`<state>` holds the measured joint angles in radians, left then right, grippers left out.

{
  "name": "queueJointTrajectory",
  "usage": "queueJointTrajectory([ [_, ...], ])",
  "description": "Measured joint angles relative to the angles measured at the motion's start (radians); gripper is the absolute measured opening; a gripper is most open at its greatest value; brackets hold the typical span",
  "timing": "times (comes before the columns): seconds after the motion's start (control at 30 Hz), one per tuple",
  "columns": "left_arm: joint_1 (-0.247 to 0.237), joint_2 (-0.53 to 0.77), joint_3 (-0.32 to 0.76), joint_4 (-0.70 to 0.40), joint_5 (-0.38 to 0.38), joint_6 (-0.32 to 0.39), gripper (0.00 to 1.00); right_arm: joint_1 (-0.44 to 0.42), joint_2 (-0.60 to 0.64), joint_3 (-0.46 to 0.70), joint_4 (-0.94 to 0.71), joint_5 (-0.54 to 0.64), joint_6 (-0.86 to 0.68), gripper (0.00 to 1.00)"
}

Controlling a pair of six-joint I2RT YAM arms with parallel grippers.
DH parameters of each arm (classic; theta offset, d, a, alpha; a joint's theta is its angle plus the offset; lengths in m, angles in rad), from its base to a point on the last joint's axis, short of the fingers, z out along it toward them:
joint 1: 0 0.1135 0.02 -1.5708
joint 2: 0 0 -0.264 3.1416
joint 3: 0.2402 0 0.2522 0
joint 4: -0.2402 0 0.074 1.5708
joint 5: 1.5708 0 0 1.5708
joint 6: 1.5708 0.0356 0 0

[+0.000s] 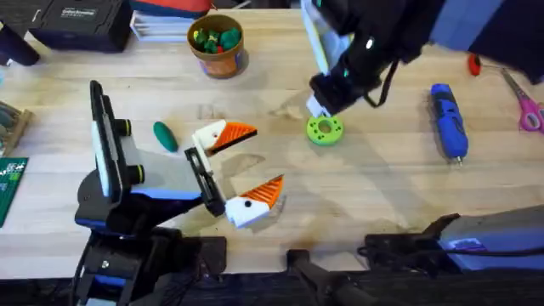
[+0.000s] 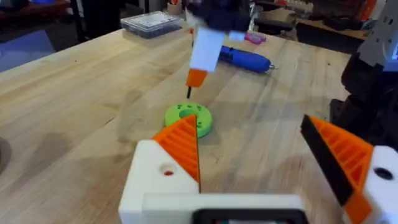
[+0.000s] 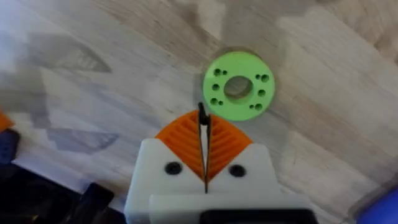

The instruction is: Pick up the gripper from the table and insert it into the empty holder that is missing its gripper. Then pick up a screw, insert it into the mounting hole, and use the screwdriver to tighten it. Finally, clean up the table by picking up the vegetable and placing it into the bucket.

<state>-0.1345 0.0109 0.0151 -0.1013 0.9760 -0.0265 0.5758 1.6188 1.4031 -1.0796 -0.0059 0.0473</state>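
Pinching a thin dark screw between closed orange pads, the right gripper hangs just above the green disc at the table's middle. Toward the right edge lies the screwdriver. The left gripper sits spread wide and empty; the vegetable is just beside it, and the bucket stands at the far edge.

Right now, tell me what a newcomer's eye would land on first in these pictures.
First, the bright green ring-shaped disc mid-table, with the right gripper just above it, shut on a thin dark screw. Next, the left gripper, open, its orange ribbed wedges spread near the small dark green oblong vegetable. The blue pen-shaped screwdriver lies at the right.
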Motion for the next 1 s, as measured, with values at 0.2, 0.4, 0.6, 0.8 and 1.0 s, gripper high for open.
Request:
queueJointTrajectory([
  [0.2, 0.000, 0.000, 0.000, 0.000, 0.000, 0.000, 0.985, 0.005, 0.000, 0.185, -0.031, -0.125, -0.051, 0.007],
  [0.4, 0.000, 0.000, 0.000, 0.000, 0.000, 0.000, 0.985, 0.059, 0.053, 0.426, -0.172, -0.177, -0.060, 0.007],
  [0.6, 0.000, 0.000, 0.000, 0.000, 0.000, 0.000, 0.985, 0.161, 0.170, 0.602, -0.253, -0.190, -0.082, 0.007],
  [0.8, 0.000, 0.000, 0.000, 0.000, 0.000, 0.000, 0.985, 0.276, 0.202, 0.621, -0.253, -0.198, -0.102, 0.007],
  [1.0, 0.000, 0.000, 0.000, 0.000, 0.000, 0.000, 0.985, 0.333, 0.208, 0.625, -0.239, -0.199, -0.116, 0.007],
])
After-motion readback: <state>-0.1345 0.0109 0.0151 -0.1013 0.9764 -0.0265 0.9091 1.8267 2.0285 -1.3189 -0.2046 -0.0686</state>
